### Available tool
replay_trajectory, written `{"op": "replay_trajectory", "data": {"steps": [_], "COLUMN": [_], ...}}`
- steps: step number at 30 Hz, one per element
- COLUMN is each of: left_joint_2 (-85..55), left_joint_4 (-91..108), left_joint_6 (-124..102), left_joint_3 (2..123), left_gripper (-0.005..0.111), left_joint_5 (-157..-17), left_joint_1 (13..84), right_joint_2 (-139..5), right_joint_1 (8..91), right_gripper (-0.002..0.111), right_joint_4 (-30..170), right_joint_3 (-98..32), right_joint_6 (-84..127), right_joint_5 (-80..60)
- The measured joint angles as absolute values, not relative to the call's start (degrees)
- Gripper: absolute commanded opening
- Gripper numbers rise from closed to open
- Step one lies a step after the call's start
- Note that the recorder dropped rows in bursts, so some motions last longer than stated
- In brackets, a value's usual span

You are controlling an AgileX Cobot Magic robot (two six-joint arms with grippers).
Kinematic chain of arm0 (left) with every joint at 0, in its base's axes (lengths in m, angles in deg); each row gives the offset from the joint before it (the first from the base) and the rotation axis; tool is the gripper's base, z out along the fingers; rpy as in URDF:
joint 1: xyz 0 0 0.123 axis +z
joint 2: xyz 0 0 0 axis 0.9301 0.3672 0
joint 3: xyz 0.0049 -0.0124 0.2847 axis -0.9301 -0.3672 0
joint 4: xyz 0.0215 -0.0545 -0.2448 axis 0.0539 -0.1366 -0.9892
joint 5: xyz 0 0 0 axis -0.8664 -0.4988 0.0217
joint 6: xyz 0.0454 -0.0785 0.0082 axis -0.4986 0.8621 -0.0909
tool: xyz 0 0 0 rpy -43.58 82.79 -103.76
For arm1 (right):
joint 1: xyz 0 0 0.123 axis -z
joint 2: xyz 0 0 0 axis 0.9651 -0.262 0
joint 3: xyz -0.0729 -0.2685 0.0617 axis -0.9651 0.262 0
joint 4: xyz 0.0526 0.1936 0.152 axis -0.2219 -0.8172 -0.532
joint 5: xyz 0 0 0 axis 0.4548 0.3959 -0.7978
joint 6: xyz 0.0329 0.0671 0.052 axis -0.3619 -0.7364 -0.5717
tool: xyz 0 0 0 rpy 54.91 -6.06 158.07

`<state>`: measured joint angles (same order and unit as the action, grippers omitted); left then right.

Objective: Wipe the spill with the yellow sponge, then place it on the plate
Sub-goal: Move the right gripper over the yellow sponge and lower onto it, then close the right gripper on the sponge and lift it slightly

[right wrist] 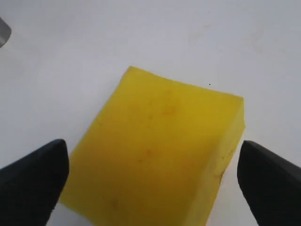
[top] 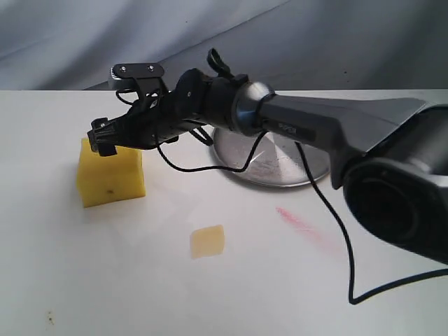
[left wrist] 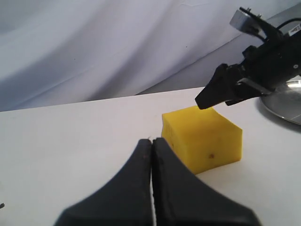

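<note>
Worktop is matte white, backed by draped grey cloth; a pink smear marks it. Beneath the right jaws, which stand wide apart, the bright yellow foam sponge block rests flat, its sides slightly askew to the line between them. It is nearly cubic, with no clear long axis. The left jaws are pressed together, the sponge well beyond and below their tips. A small squarish amber puddle lies well apart from both. The round silver metal plate sits apart from the right jaws, partly hidden by their arm.
</note>
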<state>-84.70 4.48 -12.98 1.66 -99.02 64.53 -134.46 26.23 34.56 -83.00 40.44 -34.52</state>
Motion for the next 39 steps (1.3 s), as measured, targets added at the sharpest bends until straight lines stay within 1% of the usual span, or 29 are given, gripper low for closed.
{"op": "replay_trajectory", "data": {"steps": [6, 8, 9, 11, 12, 15, 17, 18, 26, 32, 35, 39], "left_joint_2": [-84.7, -84.7, -84.7, -84.7, -84.7, -84.7, -84.7, -84.7, -84.7, -84.7, -84.7, -84.7], "left_joint_4": [4.48, 4.48, 4.48, 4.48, 4.48, 4.48, 4.48, 4.48, 4.48, 4.48, 4.48, 4.48], "left_joint_6": [-12.98, -12.98, -12.98, -12.98, -12.98, -12.98, -12.98, -12.98, -12.98, -12.98, -12.98, -12.98], "left_joint_3": [1.66, 1.66, 1.66, 1.66, 1.66, 1.66, 1.66, 1.66, 1.66, 1.66, 1.66, 1.66], "left_gripper": [0.0, 0.0, 0.0, 0.0, 0.0, 0.0, 0.0, 0.0, 0.0, 0.0, 0.0, 0.0], "left_joint_5": [-99.02, -99.02, -99.02, -99.02, -99.02, -99.02, -99.02, -99.02, -99.02, -99.02, -99.02, -99.02], "left_joint_1": [64.53, 64.53, 64.53, 64.53, 64.53, 64.53, 64.53, 64.53, 64.53, 64.53, 64.53, 64.53], "right_joint_2": [-142.34, -144.51, -145.2, -146.17, -146.43, -146.57, -146.57, -146.45, -144.16, -140.61, -137.57, -130.21], "right_joint_1": [26.23, 26.23, 26.23, 26.23, 26.23, 25.97, 25.84, 25.84, 25.84, 25.46, 23.95, 20.8], "right_gripper": [0.088, 0.085, 0.081, 0.067, 0.057, 0.022, 0.002, 0.0, 0.0, 0.0, 0.0, 0.0], "right_joint_4": [34.44, 34.44, 34.55, 36.12, 37.21, 41.19, 43.07, 43.64, 46.97, 51.62, 58.58, 65.91], "right_joint_3": [-90.51, -92.84, -93.96, -95.96, -96.65, -97.97, -98.36, -98.36, -98.38, -98.27, -95.65, -85.88], "right_joint_6": [37.59, 36.52, 36.08, 34.39, 33.16, 29.57, 27.42, 26.57, 22.2, 20.9, 19.81, 18.14], "right_joint_5": [-37.59, -39.4, -39.99, -41.71, -42.51, -44.21, -45.24, -45.71, -49.41, -56.15, -58.52, -55.68]}}
